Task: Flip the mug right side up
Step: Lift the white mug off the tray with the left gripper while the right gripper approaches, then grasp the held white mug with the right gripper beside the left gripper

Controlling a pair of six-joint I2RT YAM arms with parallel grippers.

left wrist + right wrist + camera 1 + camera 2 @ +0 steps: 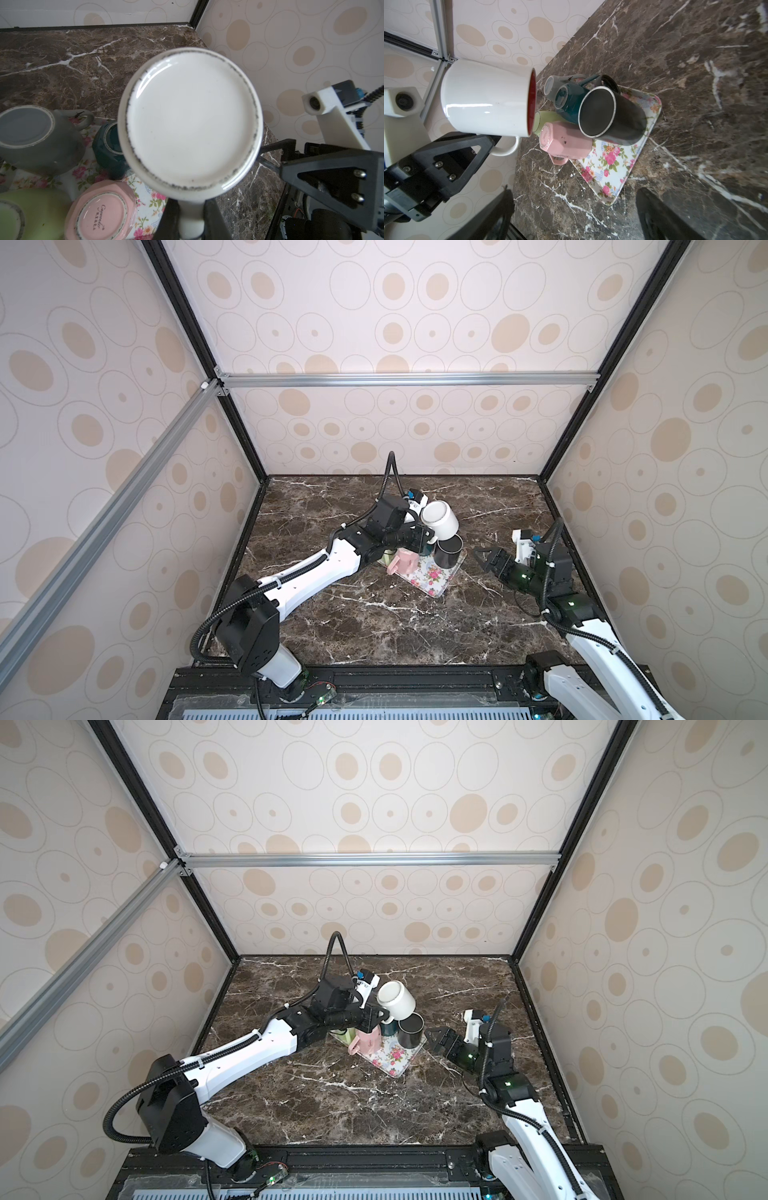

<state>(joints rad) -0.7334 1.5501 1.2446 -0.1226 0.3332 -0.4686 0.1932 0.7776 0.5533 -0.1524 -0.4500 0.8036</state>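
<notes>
The marble table [374, 626] fills the floor of the booth in both top views. The left arm [307, 576] reaches from the near left corner diagonally toward the middle, its forearm stretched low over the table and its wrist bent so the claw points toward the far right. The right arm [590, 639] rises from the near right corner and folds back at the elbow, wrist turned inward toward the middle.

The floral tray [432, 578] lies in the middle of the table, and on it stand upside-down mugs: a black mug [610, 116], a teal mug [569, 104], a grey mug [552, 87], a pink mug [562, 141] and a green mug [544, 119], packed close together.

The white mug [440, 519] is held in the air above the far end of the tray, over the black mug, tilted so its base faces up and toward the left arm; in the right wrist view its red inside [531, 101] faces the tray.

The left gripper [191, 216] is pinched on the white mug's handle [191, 220], one dark finger [170, 220] on each side.

The right gripper [484, 560] hangs high just right of the tray, jaws spread wide and holding nothing, apart from the black mug.
</notes>
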